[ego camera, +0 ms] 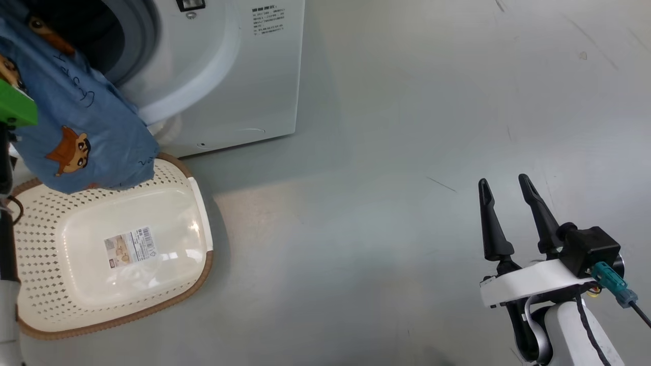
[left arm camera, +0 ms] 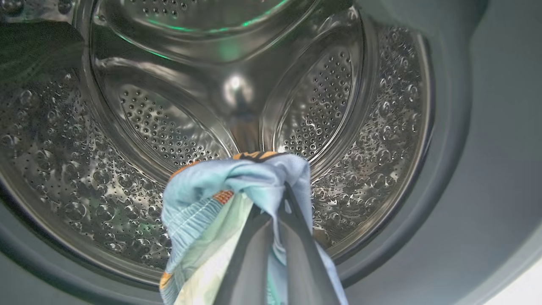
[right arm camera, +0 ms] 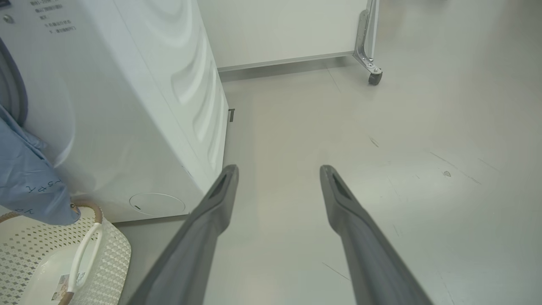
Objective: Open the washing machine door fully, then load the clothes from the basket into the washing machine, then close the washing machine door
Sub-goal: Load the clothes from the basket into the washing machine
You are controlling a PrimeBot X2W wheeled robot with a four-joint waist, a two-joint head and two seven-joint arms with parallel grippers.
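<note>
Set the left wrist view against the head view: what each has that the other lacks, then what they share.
Left wrist view: the steel perforated drum, and the left gripper shut on the blue garment. Head view: the basket with its label, and the open right gripper above the floor. Shared: the garment and the grey seal.

Washing machine [ego camera: 244,76]: white front-loader, mouth uncovered, grey rubber seal [ego camera: 145,35] around perforated steel drum [left arm camera: 161,127].
Clothes [ego camera: 76,117]: blue fabric printed with orange-brown cartoon figures, bunched, hanging at drum mouth, lower end over basket's far rim; top fold pinched in left gripper [left arm camera: 281,195].
Basket [ego camera: 35,244]: cream-white, perforated, brown woven-look rim, upright on floor just before machine, label [ego camera: 129,246] on glossy bottom.
</note>
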